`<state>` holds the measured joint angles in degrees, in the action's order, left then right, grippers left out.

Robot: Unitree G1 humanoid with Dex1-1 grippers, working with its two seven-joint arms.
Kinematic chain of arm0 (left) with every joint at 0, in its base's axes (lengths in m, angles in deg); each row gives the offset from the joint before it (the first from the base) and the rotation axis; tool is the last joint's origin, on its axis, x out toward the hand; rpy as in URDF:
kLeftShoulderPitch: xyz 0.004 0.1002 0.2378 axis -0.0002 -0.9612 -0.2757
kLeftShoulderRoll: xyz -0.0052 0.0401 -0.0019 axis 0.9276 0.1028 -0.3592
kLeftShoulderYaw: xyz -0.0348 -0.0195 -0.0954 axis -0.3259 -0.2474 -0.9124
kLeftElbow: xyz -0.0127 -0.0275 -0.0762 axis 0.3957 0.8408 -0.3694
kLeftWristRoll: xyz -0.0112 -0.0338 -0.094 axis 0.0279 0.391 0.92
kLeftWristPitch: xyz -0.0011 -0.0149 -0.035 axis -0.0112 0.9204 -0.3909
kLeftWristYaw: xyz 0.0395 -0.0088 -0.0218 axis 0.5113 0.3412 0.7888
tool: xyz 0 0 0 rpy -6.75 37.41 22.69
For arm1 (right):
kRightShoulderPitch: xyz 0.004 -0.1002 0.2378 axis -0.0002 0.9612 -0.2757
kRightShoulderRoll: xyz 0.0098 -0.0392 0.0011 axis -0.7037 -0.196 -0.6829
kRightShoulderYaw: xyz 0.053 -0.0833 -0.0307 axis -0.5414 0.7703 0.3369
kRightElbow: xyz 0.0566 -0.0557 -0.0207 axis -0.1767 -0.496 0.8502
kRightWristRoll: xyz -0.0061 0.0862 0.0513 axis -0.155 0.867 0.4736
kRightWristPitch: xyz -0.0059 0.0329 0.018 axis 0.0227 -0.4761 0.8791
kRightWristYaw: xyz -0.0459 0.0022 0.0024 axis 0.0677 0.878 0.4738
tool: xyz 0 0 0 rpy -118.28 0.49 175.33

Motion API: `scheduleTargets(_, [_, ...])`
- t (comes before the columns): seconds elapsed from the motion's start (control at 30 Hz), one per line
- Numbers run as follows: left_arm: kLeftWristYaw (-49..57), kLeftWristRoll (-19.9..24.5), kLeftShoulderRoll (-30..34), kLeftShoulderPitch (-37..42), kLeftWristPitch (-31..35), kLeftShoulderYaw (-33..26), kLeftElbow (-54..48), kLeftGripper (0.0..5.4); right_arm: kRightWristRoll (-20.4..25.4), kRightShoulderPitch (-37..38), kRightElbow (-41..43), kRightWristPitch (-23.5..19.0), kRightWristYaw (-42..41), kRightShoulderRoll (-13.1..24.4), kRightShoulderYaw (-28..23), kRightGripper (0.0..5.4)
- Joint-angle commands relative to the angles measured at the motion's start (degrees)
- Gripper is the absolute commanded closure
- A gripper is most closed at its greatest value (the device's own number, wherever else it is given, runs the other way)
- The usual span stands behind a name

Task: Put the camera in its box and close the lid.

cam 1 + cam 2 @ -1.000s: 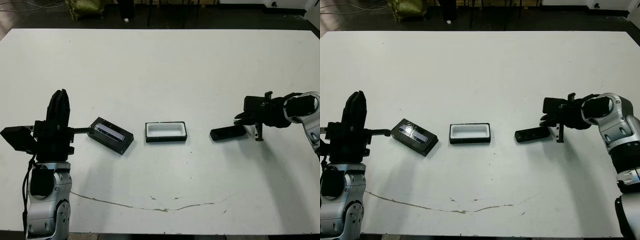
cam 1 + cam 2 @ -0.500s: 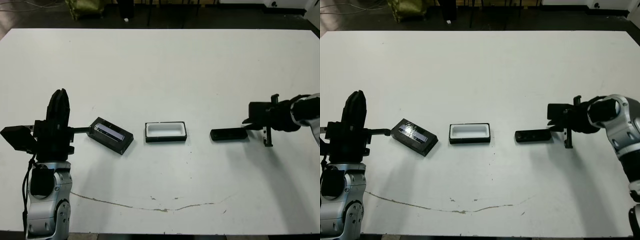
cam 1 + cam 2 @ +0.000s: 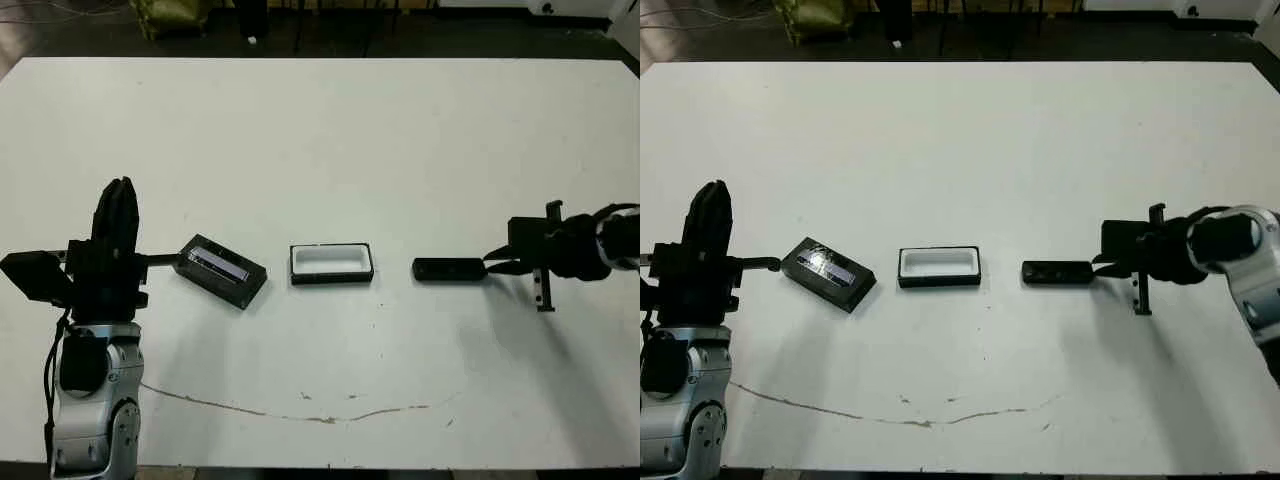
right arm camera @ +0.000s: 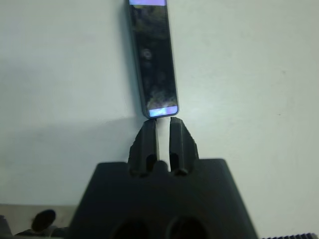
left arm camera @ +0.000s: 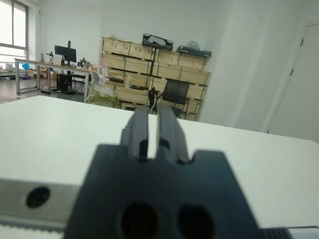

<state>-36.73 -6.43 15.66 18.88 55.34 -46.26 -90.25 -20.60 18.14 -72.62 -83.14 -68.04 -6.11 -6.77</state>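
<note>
Black bar of a camera (image 3: 447, 269) is sliding toward the box (image 3: 332, 264) bit by bit: compared with a second ago it's sitting straighter and a touch closer to the tray, and the right gripper (image 4: 159, 130) has swung from hovering over its far end to lying low behind it, fingertips right at the camera's end. Looks to me like it's nudging the thing along the table rather than lifting it, since the two fingers are nearly pressed together with only a thin slit between them and nothing pinched. So the task is barely getting going, I'd say; the camera is still lying flat on the white table (image 3: 400, 150), a clear gap away from the box. The box itself is showing only its white lining, nothing in it. The lid (image 3: 221, 270) is lying off to the box's left, stripe up, angled, not on anything. The left gripper (image 3: 117, 212) is just parking upright near the lid, fingers close together and holding nothing.
</note>
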Motion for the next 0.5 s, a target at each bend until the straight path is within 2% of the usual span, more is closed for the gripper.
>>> scheduleTargets(0.03, [-0.07, 0.35, 0.16, -1.0, 0.73, -0.32, 0.5, 5.37, 0.72, 2.14, 4.48, -3.07, -1.19, 1.9, -0.18, 5.4])
scheduleTargets(0.27, [0.17, -0.04, 0.09, -1.22, 0.7, -0.28, 0.41, 5.37, 2.3, 4.49, 10.21, -6.44, -0.98, 2.85, -0.67, 5.4])
scheduleTargets(0.5, [-0.04, -0.49, 0.27, -1.43, 0.53, -0.19, 0.43, 5.37, 5.17, 5.27, 10.98, -7.58, -1.73, 2.69, -0.89, 5.4])
